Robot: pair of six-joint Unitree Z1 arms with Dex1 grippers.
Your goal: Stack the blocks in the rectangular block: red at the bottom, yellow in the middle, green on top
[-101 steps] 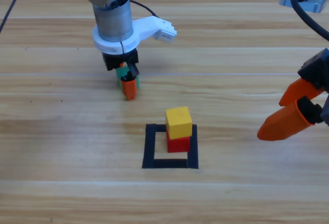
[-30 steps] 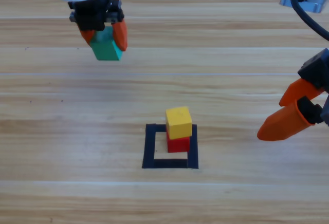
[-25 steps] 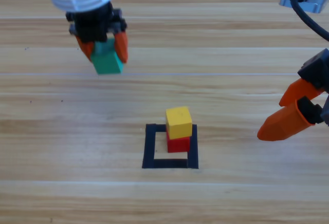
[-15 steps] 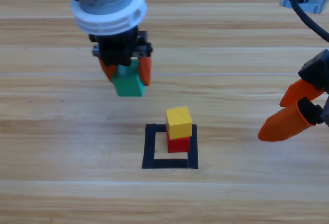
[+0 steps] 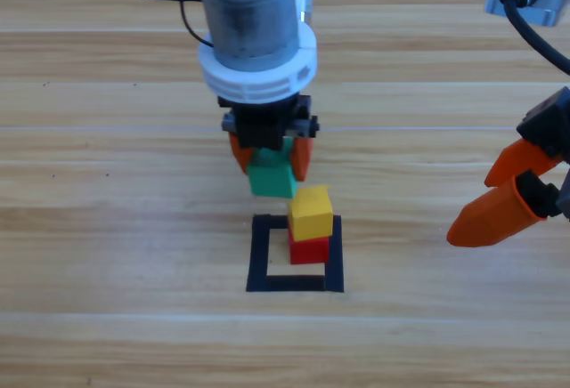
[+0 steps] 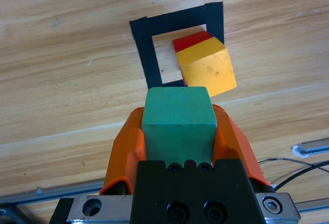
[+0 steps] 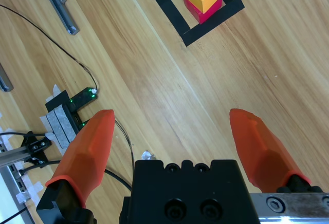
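Holding the green cube [image 5: 271, 177] in the left pincer [image 5: 269, 158] above the surface [image 5: 107, 228], just beside the yellow cube [image 5: 311, 213].

Both orange jaws of the left pincer pinch the green cube by its sides, clear of the wood, up and to the left of the stack in the high view. Yellow sits on the red cube [image 5: 309, 249], slightly askew, inside the black tape rectangle [image 5: 259, 254] toward its far right corner. At the picture's right edge the right pincer [image 5: 499, 197] waits with jaws spread, holding nothing, well apart from the stack.
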